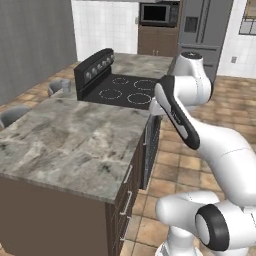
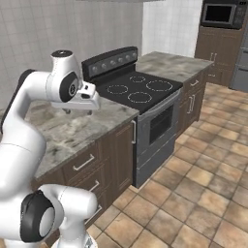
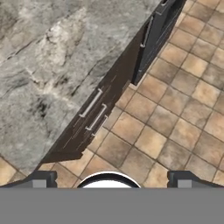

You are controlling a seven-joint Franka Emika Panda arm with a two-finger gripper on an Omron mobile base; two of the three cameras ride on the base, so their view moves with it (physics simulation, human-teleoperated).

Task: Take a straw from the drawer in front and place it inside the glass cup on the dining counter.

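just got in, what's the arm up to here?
Nothing is in hand yet. The gripper hangs over the front edge of the dining counter, looking down at the tiled floor, its jaws wide open and empty. The drawers in the cabinet front below the counter are all shut, so no straw is out. A glass cup stands at the far left end of the counter, beside the stovetop. The task is at its very start.

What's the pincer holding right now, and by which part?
Nothing. The pincer is open, its fingertips set wide apart with only floor tiles between them, above the edge of the dining counter. The drawers below are all closed.
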